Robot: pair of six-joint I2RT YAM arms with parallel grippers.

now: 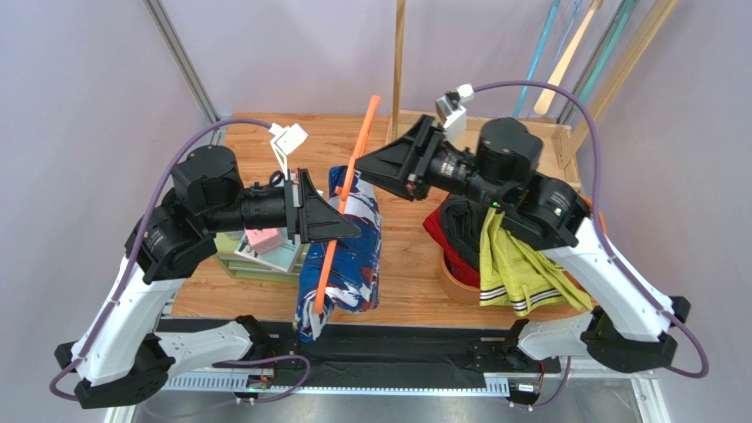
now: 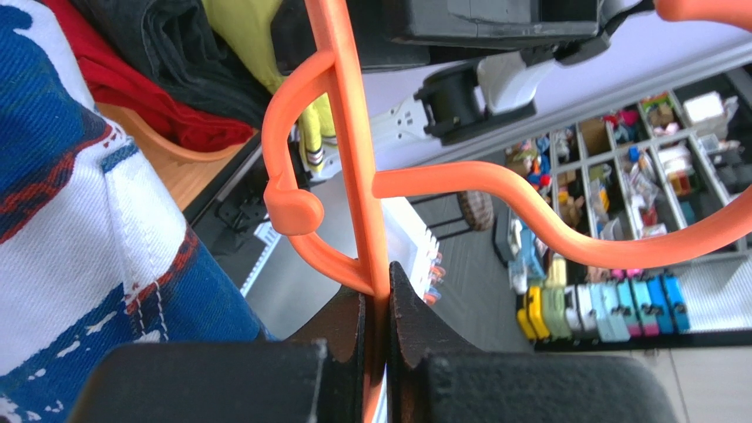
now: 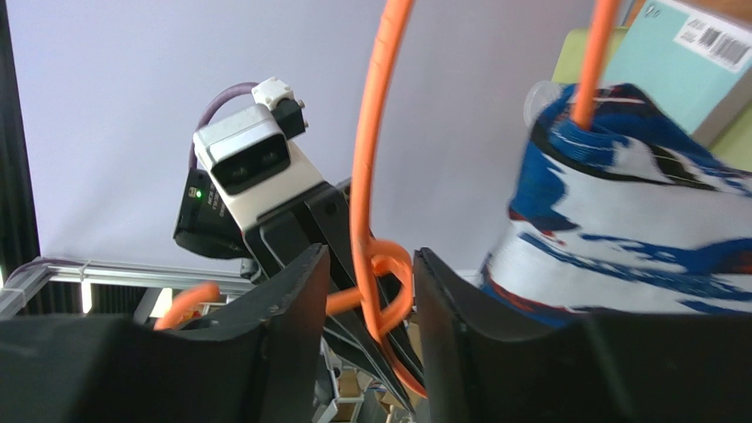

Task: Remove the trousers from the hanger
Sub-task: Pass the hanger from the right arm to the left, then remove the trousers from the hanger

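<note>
1. The left tool (image 2: 378, 295) is clenched on the orange hanger (image 2: 353, 159).
2. The right tool (image 3: 371, 257) is released, its fingers either side of the hanger's wire.
3. The navy trousers (image 1: 353, 256) hang on the hanger, over the middle of the surface (image 1: 415, 264).

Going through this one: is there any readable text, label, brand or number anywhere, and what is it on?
No text is legible in any view.
Barcode sticker on the teal book: bars show, digits too small to read.
Shelf bins in the background: any labels are blurred.
</note>
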